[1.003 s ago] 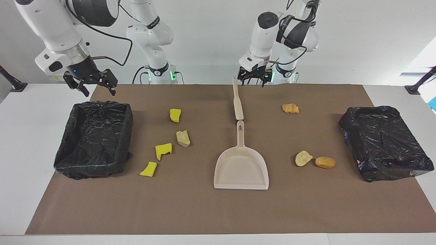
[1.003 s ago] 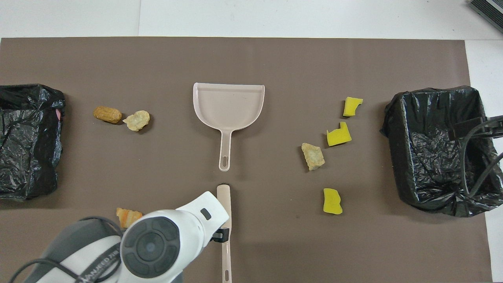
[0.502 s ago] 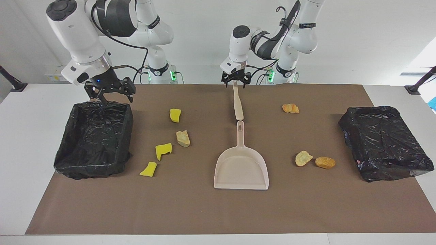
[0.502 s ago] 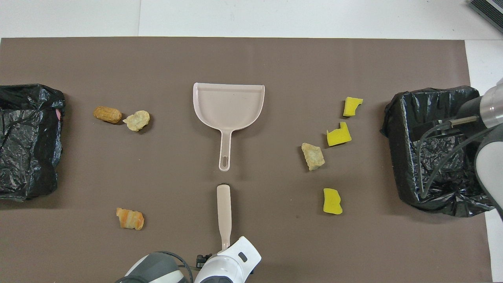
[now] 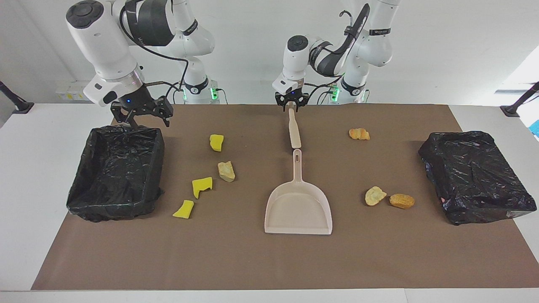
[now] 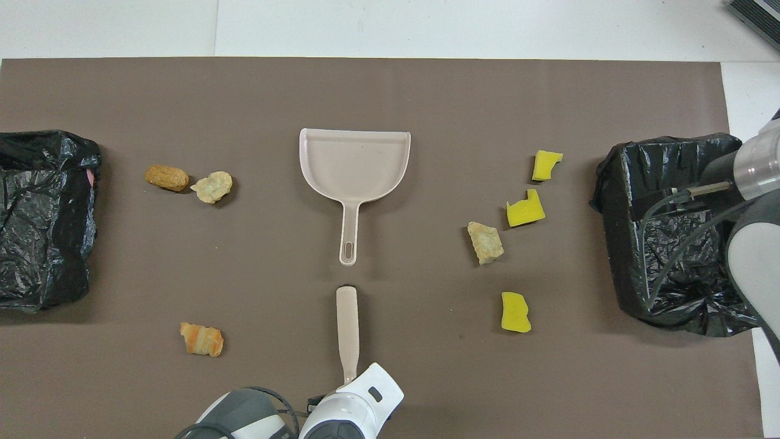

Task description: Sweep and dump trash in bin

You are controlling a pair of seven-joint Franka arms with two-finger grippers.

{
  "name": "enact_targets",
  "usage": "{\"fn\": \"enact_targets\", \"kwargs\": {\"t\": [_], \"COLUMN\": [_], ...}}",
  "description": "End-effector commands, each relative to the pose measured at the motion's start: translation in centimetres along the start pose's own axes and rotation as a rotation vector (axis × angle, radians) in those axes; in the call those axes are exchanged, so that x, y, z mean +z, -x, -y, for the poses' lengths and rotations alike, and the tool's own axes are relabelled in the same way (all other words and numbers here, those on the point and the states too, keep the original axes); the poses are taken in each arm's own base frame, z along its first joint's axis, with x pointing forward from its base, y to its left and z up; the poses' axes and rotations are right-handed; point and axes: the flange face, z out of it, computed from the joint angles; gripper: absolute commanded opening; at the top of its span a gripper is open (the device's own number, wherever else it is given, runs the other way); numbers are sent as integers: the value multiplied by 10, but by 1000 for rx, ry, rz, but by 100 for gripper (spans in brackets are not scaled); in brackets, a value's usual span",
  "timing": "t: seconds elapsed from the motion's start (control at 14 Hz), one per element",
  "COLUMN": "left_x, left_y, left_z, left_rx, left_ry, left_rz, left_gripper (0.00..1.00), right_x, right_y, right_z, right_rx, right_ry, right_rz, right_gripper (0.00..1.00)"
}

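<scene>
Left claw (image 5: 290, 107) pinching brush (image 5: 293, 128) handle | right claw (image 5: 141, 117) wide, over bin (image 5: 116, 208) | trash (image 5: 226, 171) apart

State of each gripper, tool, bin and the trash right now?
Left gripper: shut on brush handle.
Right gripper: open, empty, over right-arm-end bin.
Brush: flat on mat.
Dustpan: flat on mat, empty.
Right-arm-end bin: bag-lined, no trash visible.
Left-arm-end bin: same.
Trash: seven scraps, all loose on mat.

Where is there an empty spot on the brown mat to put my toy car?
Bare mat lies along the edge farthest from the robots, past the dustpan, and between its handle and the sponge pieces. Crowded: beside the bin, where four scraps cluster.
</scene>
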Motion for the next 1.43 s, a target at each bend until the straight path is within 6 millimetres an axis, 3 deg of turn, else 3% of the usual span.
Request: {"fn": "enact_targets", "kwargs": {"t": [0.0, 0.14, 0.29, 0.36, 0.5, 0.79, 1.0, 1.22, 1.36], "left_x": [-9, -27, -52, -66, -94, -88, -71, -49, -34], "left_y": [-7, -15, -28, -28, -32, -32, -26, -16, -13], "left_z": [-5, 0, 24, 43, 91, 142, 168, 182, 183], "left_rx": [-8, -34, -104, -139, -256, -548, -702, -844, -908], "left_ry": [-26, -39, -82, -108, -132, -249, -296, -356, -375], "left_rz": [52, 76, 133, 159, 201, 249, 287, 318, 319], "left_gripper": [0, 0, 0, 0, 0, 0, 0, 0, 0], "right_x": [1, 1, 0, 3, 15, 47, 81, 115, 142], "right_y": [7, 7, 7, 5, 2, -9, -21, -36, -37], "right_z": [0, 0, 0, 1, 25, 117, 191, 244, 297], "right_rx": [19, 19, 20, 19, 32, 111, 167, 218, 204], "right_ry": [9, 9, 9, 9, 5, -13, -25, -46, -39], "right_rz": [-12, -12, -14, -14, -12, -76, -101, -162, -196], "right_gripper": [100, 100, 100, 100, 100, 100, 100, 100, 100]}}
